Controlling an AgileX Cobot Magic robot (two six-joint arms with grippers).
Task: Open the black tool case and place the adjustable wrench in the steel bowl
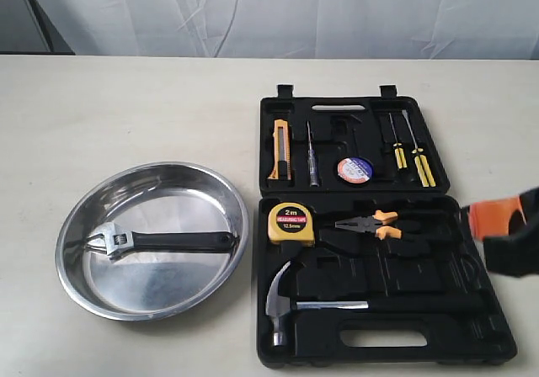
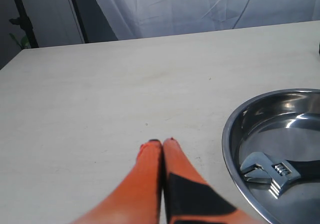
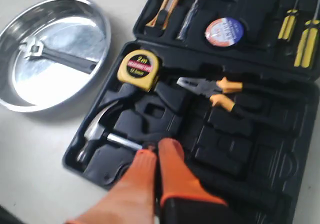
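Note:
The black tool case (image 1: 446, 259) lies open on the table, both halves flat, also seen in the right wrist view (image 3: 280, 134). The adjustable wrench (image 1: 160, 241) rests inside the steel bowl (image 1: 101, 297) at the left, silver head toward the left; its head (image 2: 267, 171) and the bowl's rim (image 2: 232, 159) show in the left wrist view. My left gripper (image 2: 161, 143) is shut and empty above bare table beside the bowl. My right gripper (image 3: 156, 146) is shut and empty over the case's lower half; its orange tip (image 1: 497, 219) enters at the exterior view's right edge.
The case holds a claw hammer (image 1: 290, 301), yellow tape measure (image 1: 291, 223), orange-handled pliers (image 1: 370, 224), a utility knife (image 1: 280, 150), a tape roll (image 1: 354, 170) and yellow screwdrivers (image 1: 417, 162). A white curtain hangs behind the table.

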